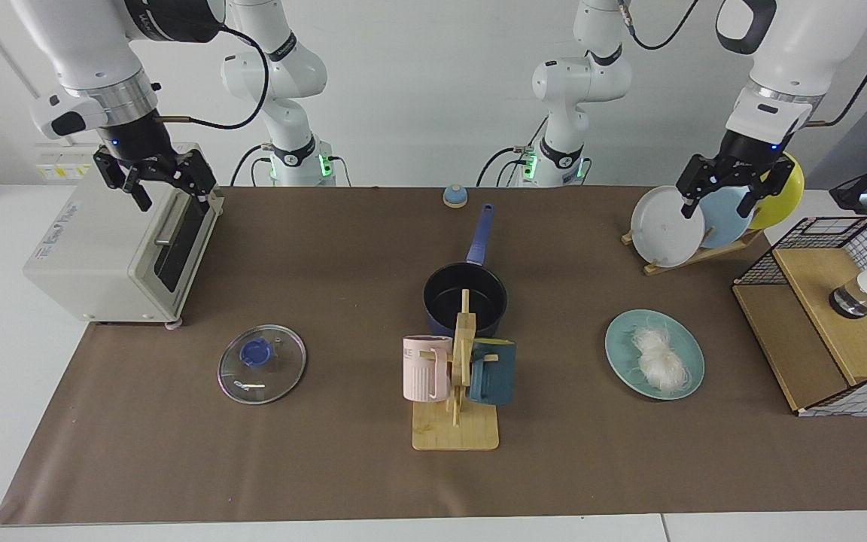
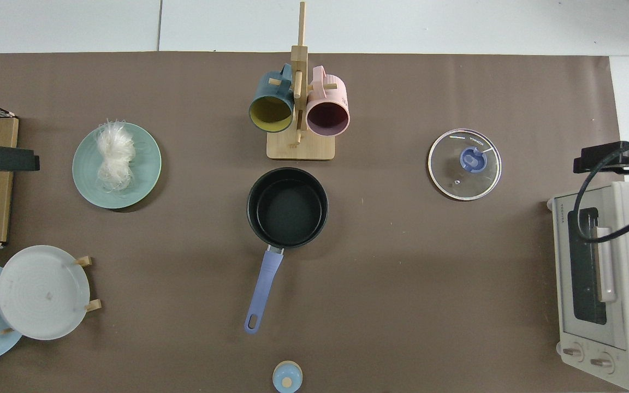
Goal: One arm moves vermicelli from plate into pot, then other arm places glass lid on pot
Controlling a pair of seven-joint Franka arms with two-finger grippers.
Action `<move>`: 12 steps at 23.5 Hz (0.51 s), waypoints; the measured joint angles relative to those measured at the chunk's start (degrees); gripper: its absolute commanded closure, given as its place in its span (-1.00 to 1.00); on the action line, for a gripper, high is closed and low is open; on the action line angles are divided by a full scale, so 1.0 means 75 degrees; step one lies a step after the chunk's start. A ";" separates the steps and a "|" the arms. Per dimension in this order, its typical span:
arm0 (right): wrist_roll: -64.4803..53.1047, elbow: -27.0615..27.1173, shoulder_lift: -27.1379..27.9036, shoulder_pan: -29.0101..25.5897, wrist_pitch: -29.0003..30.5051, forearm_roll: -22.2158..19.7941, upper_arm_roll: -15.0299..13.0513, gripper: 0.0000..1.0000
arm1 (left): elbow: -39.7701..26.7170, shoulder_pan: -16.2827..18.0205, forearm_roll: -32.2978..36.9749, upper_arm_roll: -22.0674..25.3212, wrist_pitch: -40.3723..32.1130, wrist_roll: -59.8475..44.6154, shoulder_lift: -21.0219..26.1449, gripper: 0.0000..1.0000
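The vermicelli (image 1: 659,360) (image 2: 113,154) lies as a white bundle on the teal plate (image 1: 624,342) (image 2: 148,166). The dark blue pot (image 1: 464,299) (image 2: 287,207) stands empty mid-table, its handle pointing toward the arm bases. Flat on the mat lies the glass lid (image 1: 261,374) (image 2: 464,164) with its blue knob up. My left gripper (image 1: 719,208) (image 2: 14,159) hangs open high in front of the plate rack, clear of the vermicelli. My right gripper (image 1: 175,193) (image 2: 598,158) waits open over the toaster oven's front edge.
A wooden mug tree (image 1: 458,376) with a pink and a teal mug stands in front of the pot. A rack of white, blue and yellow plates (image 1: 667,226), a wire-and-wood box (image 1: 825,316), a toaster oven (image 1: 114,241) and a small blue knobbed piece (image 1: 454,196) ring the mat.
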 measured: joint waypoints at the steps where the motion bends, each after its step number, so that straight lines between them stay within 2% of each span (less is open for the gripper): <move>1: 0.0000 0.0000 0.0000 0.0000 0.0000 0.0000 0.0000 -1.00 | 0.0000 0.0001 0.0001 0.0024 0.0145 0.0001 0.0022 -1.00; 7: 0.0000 0.0000 0.0000 0.0000 0.0000 0.0000 0.0000 -1.00 | -0.0006 0.0003 0.0004 0.0073 0.0600 0.0004 0.0403 -1.00; 12: 0.0000 0.0000 0.0000 0.0000 0.0000 0.0000 0.0000 -1.00 | -0.0020 0.0006 0.0005 0.0077 0.1242 0.0003 0.1072 -1.00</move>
